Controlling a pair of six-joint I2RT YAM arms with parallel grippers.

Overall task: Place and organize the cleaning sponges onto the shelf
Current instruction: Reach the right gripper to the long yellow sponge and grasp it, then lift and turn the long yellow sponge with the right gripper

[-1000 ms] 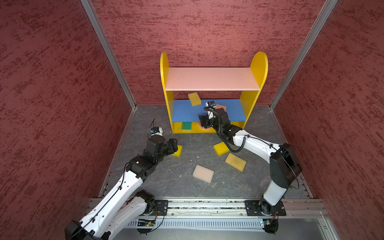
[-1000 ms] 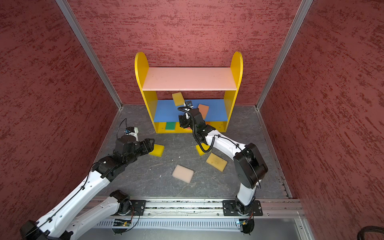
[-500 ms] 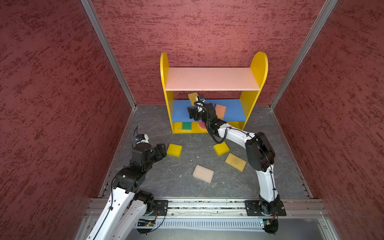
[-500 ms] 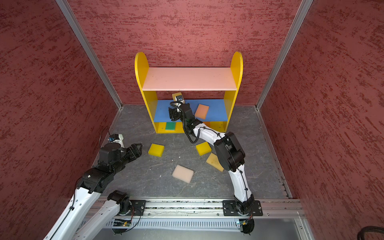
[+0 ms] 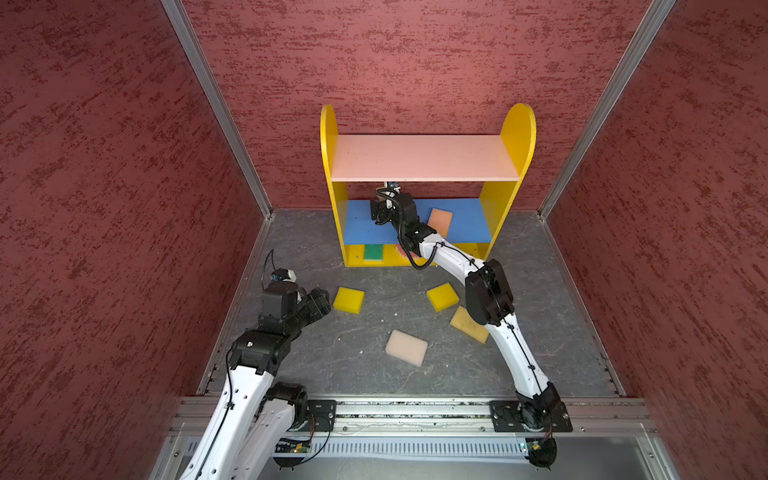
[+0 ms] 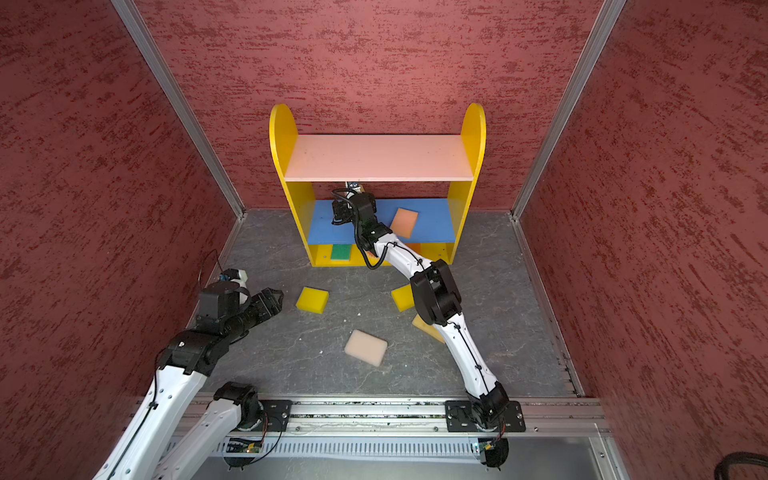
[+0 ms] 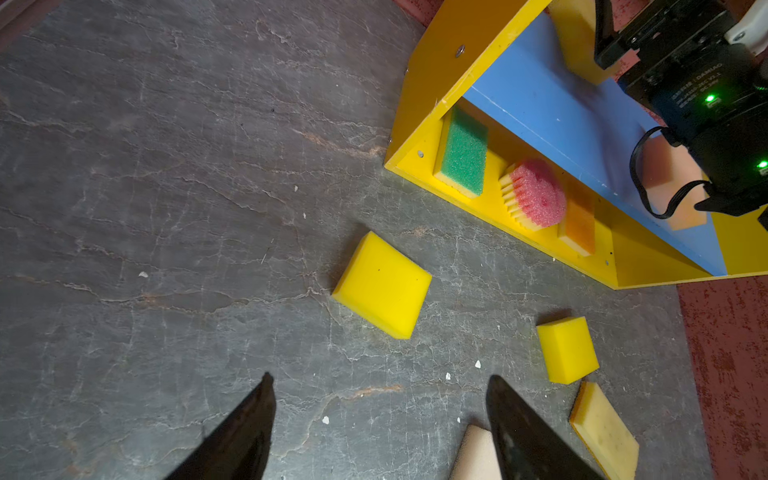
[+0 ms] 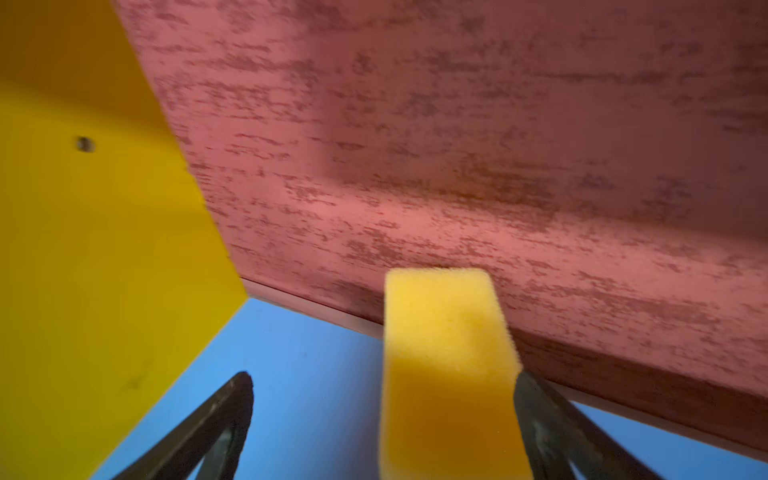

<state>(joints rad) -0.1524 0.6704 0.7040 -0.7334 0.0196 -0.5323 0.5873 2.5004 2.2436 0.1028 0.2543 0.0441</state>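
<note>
The shelf (image 5: 424,158) stands at the back wall. My right arm (image 5: 440,253) reaches into its middle compartment. There my right gripper (image 8: 382,380) is open, and a golden sponge (image 8: 444,365) stands on end on the blue board between its fingers, against one finger and clear of the other. A peach sponge (image 5: 440,220) lies on the same board. My left gripper (image 7: 378,380) hangs open and empty over the floor, a little short of a yellow sponge (image 7: 382,284).
On the bottom board stand a green sponge (image 7: 463,158), a round pink one (image 7: 536,195) and an orange one (image 7: 577,224). The floor holds a second yellow sponge (image 5: 442,296), a tan one (image 5: 467,324) and a cream one (image 5: 406,347). Red walls close in the sides.
My right gripper slid left along the blue board to the golden sponge and opened wider around it. My left arm drew back leftward from the yellow sponge.
</note>
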